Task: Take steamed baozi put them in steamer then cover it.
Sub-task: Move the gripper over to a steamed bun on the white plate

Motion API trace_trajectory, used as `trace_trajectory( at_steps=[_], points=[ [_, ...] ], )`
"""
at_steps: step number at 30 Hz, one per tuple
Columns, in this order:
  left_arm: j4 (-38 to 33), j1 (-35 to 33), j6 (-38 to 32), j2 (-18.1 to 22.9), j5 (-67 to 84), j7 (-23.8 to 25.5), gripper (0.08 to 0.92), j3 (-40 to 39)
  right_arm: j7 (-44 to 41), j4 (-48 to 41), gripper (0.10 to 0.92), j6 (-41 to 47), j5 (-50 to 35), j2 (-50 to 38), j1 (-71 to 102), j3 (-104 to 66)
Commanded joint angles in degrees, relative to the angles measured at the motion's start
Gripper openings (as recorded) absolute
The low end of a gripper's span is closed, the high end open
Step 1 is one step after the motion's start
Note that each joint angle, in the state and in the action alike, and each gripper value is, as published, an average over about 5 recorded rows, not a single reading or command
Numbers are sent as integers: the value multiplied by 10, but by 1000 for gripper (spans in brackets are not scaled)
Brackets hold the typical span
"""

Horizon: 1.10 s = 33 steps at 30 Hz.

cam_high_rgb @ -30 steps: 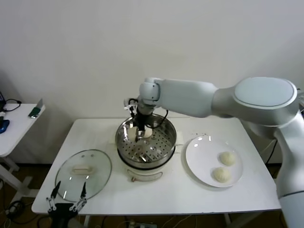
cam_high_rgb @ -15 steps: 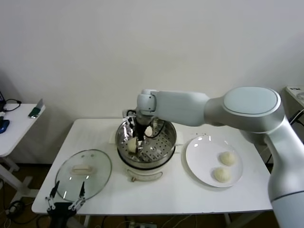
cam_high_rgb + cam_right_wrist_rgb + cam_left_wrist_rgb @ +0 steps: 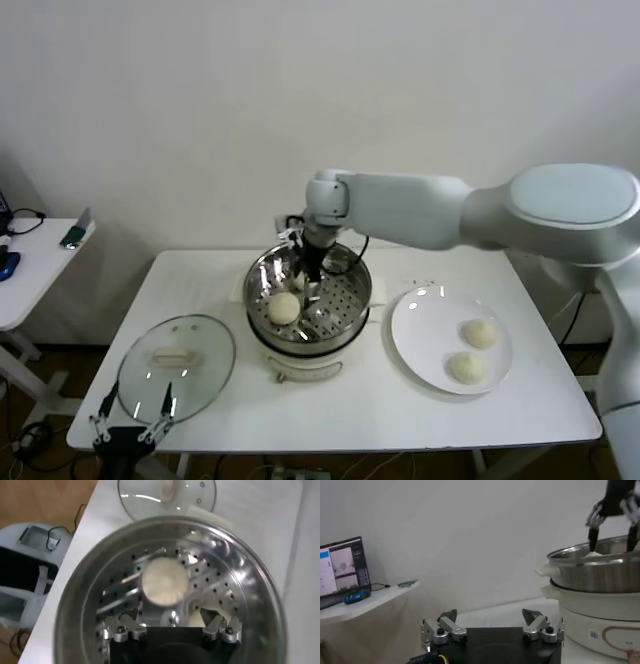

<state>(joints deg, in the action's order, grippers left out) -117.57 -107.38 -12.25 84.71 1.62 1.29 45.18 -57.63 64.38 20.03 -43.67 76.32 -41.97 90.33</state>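
Note:
The steel steamer (image 3: 345, 318) (image 3: 75, 587) (image 3: 592, 575) stands mid-table on its cream base. One baozi (image 3: 285, 307) (image 3: 164, 581) lies free on the perforated floor. My right gripper (image 3: 310, 284) (image 3: 167, 622) hangs open just above the basket, nothing between its fingers; a cream patch (image 3: 214, 616) by one fingertip looks like a second bun, partly hidden. Two more baozi (image 3: 480, 333) (image 3: 466, 367) rest on the white plate (image 3: 415, 330). The glass cover (image 3: 200, 385) (image 3: 145, 497) lies flat at the front left. My left gripper (image 3: 130, 425) (image 3: 490, 617) waits open above the table's front left edge.
A small white side table (image 3: 35, 265) with a phone and cables stands to the left, and a screen (image 3: 342, 565) shows there in the left wrist view. A wall runs close behind the table. The right arm stretches across above the plate's far side.
My right gripper opened inside the steamer and let go of a baozi, which now lies on the basket floor. The gripper then rose slightly and shifted toward the far side. The left arm stayed put.

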Motion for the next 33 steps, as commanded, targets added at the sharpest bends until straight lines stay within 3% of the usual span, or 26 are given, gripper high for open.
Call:
trace_trajectory(
  at_steps=[1,8,16,22,33],
  points=[
    [3,2,1,2,3,1,823,2,-20,141,823,-17,38,-196,-82,20],
    [2,-2,8,0,4,1,823,1,-20,220,823,-10,144,-344,-26,-4],
    [6,-2,8,6,-2,1,823,0,-23,205,823,-22,277,-434,108,-50],
    [15,3,12,12,-14,0,823,-1,-29,150,823,-36,352,-455,224,-129],
    [23,8,16,20,-33,-1,823,-5,-28,103,823,-41,380,-419,323,-193]
  ],
)
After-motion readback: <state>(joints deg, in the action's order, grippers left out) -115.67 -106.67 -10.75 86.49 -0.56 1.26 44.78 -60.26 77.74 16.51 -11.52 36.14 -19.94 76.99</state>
